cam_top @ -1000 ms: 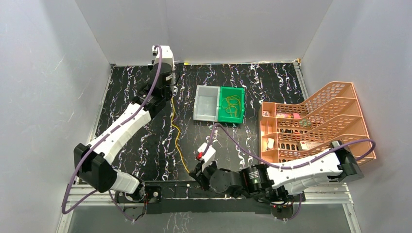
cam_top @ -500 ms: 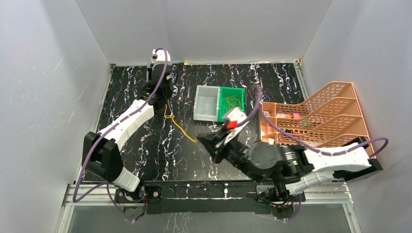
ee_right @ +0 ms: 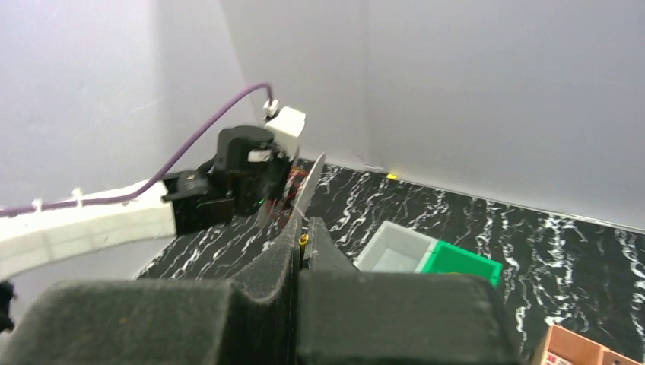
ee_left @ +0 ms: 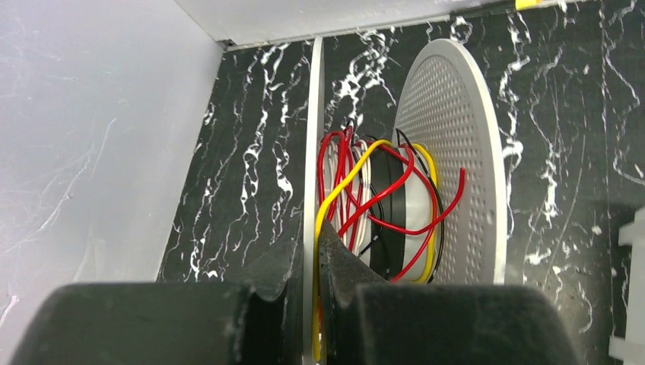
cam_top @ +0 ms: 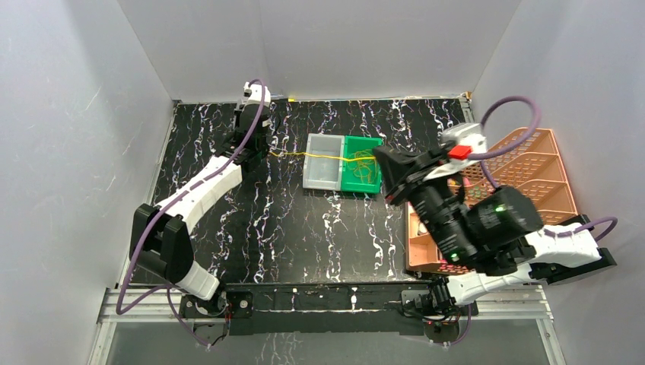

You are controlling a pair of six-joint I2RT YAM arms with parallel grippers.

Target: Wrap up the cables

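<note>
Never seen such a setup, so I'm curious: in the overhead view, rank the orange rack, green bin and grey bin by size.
1. Orange rack: clearly largest, even partly hidden.
2. Green bin and grey bin: look alike, so no ranking.

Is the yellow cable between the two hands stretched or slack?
Stretched: the yellow cable runs nearly straight from the spool to the right hand.

A black, white-veined desk (cam_top: 304,228) carries 2 small bins touching side by side, 1 grey (cam_top: 319,179) and 1 green (cam_top: 361,140); an orange slotted rack (cam_top: 532,152) stands right, pale walls (cam_top: 327,46) around.
</note>
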